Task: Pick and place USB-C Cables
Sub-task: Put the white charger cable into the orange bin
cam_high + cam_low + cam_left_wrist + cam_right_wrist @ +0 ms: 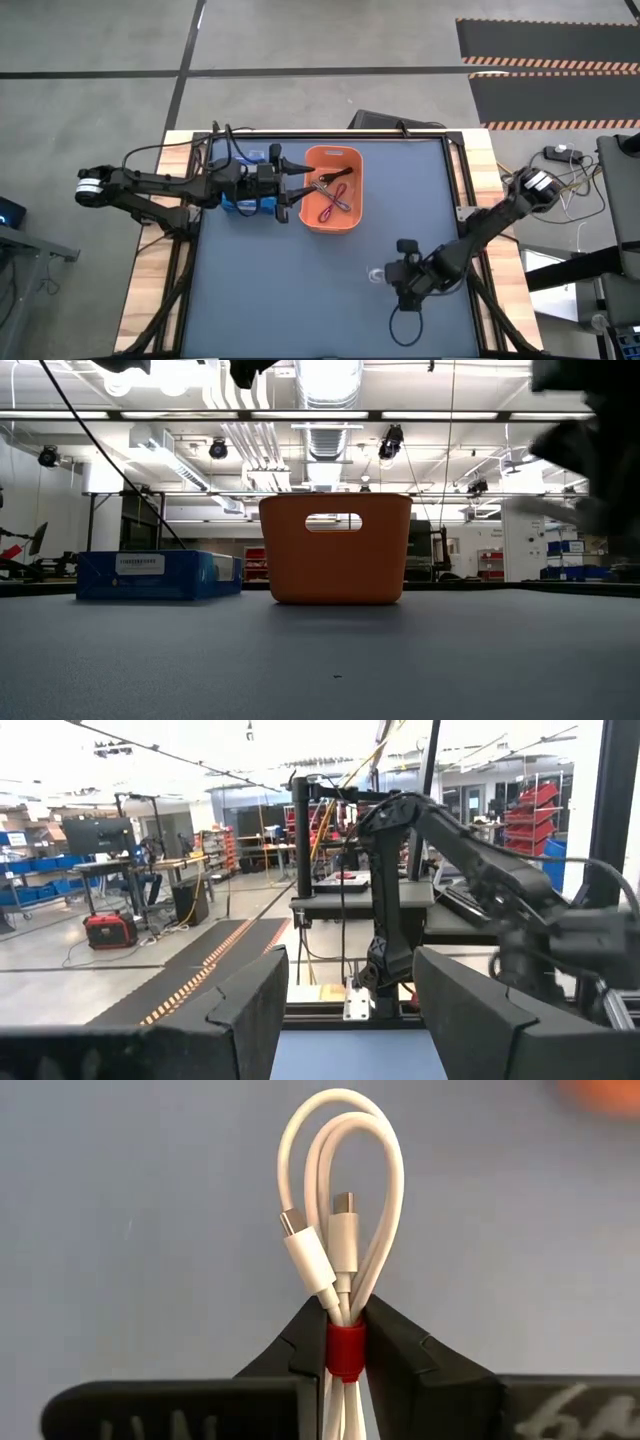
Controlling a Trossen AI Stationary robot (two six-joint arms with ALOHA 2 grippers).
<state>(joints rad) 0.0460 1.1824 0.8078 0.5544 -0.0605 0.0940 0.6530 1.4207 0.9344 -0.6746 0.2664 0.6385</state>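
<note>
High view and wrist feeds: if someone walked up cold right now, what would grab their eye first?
Probably the white USB-C cable, pinched at its red tie in the right gripper, jaws closed on it above the blue-grey mat. Next, the orange bin at the table's far middle, with red and dark cables inside, and the left gripper high above its left rim, jaws open.

Right gripper pinched tight on the white cable, arm reaching low across. Left gripper half open, arm stretched level.
</note>
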